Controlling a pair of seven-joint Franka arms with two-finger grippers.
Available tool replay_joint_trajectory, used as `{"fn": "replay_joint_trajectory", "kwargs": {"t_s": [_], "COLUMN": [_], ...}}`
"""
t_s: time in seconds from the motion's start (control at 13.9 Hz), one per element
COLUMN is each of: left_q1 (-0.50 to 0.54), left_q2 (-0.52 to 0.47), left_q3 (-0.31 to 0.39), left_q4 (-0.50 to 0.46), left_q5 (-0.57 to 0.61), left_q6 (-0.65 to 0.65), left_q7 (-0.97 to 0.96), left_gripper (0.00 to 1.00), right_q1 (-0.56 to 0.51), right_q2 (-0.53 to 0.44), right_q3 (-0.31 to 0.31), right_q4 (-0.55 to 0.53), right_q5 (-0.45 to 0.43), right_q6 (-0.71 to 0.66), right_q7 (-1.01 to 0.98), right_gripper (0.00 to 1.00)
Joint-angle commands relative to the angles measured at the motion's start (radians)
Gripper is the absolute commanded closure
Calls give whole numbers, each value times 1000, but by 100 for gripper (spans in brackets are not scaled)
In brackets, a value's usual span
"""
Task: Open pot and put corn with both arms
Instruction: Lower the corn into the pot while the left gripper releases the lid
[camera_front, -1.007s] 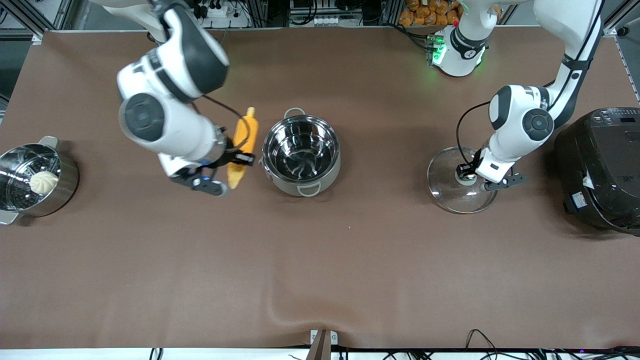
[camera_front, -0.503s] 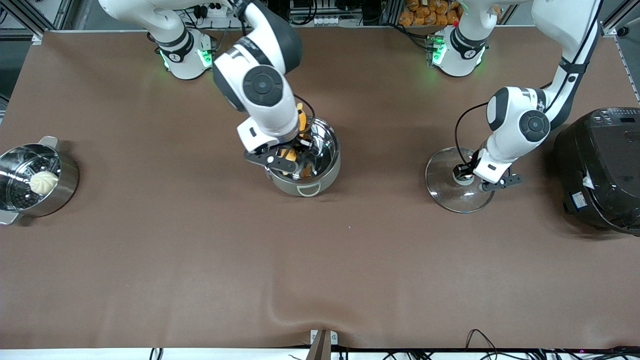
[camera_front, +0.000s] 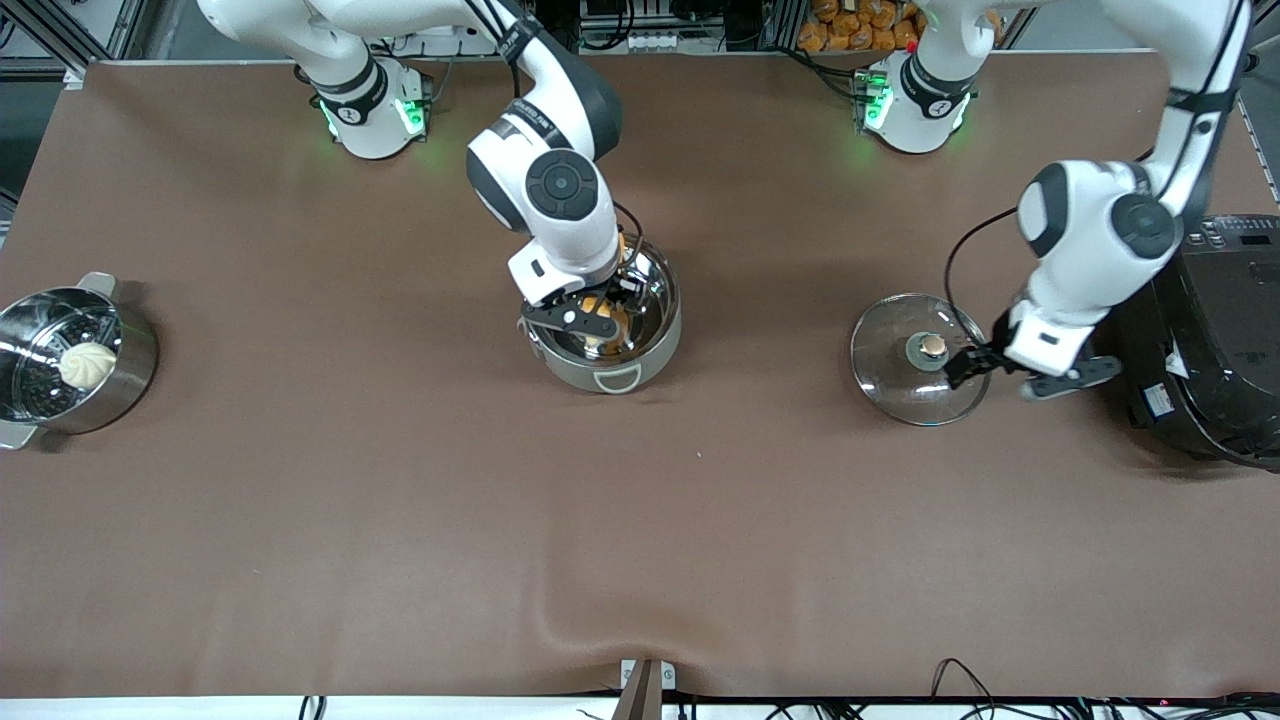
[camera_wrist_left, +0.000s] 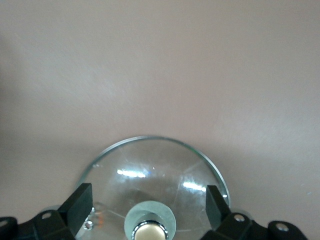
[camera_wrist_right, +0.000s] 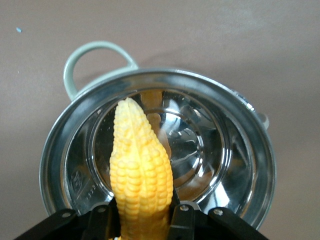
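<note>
Corn (camera_wrist_right: 141, 175) hangs tip-down over the open mouth of the pot (camera_front: 660, 335), and that is what the coming move turns on: its long axis runs straight out from the right gripper (camera_front: 600, 318) toward the pot's floor, the tapered end leading and already below the rim, the thick end pinched between the fingers. The pot stands mid-table with nothing covering it. Judging by this, the right arm only needs to let go for the cob to drop in, though being about as long as the pot is wide it may settle tilted against the wall. The glass lid (camera_front: 890, 378) lies flat on the table toward the left arm's end from the pot. The left gripper (camera_front: 985, 366) is rising well above the lid, away from its knob (camera_wrist_left: 149, 231), fingers spread, holding nothing.
</note>
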Motion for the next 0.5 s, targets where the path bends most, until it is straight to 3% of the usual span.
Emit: {"fn": "replay_joint_trajectory", "kwargs": {"t_s": [0.0, 0.14, 0.43], "left_q1": [7, 7, 8], "left_q2": [-49, -41, -38], "left_q3": [-8, -8, -8], "left_q4": [133, 277, 450], "left_q5": [3, 5, 3], "left_q6": [-225, -417, -614], "left_q7": [1, 3, 51], "left_gripper": [0, 0, 0], "right_q1": [7, 11, 23], "right_q2": [-21, -18, -20], "right_q3": [3, 4, 3], "right_q4": [-28, -28, -85], "right_q5": [-17, -17, -18], "right_q6": [14, 20, 95], "right_q7": [14, 14, 14], "right_gripper": [73, 73, 72]}}
